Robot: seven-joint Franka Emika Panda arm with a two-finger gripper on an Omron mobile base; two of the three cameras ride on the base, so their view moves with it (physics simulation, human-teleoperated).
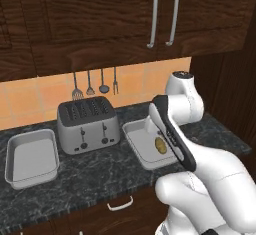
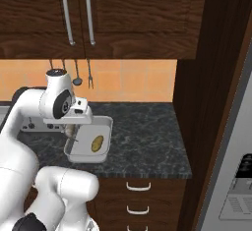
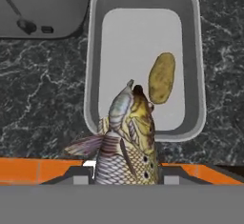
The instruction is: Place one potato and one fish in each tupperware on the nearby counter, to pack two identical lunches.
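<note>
Grey-silver scales with a tan tinge fill the lower middle of the hand view: the fish (image 3: 126, 142) hangs head-down, pinched between the jaws of the gripper (image 3: 125, 178), which are narrowed on its body. In the right base view the gripper (image 2: 72, 132) sits over the left end of a tupperware (image 2: 105, 146). Straight below the fish lies that pale tray (image 3: 193, 66), and its nose is over the tray floor near one short end. One potato (image 3: 161, 77) rests on the floor just beside the fish's head. From the left base view, this tray (image 1: 134, 139) stands toward the right end of the counter (image 1: 85, 179), with the potato (image 1: 160, 145) inside. A toaster (image 1: 87, 124) sits between it and a second tupperware (image 1: 31, 159) near the left edge.
</note>
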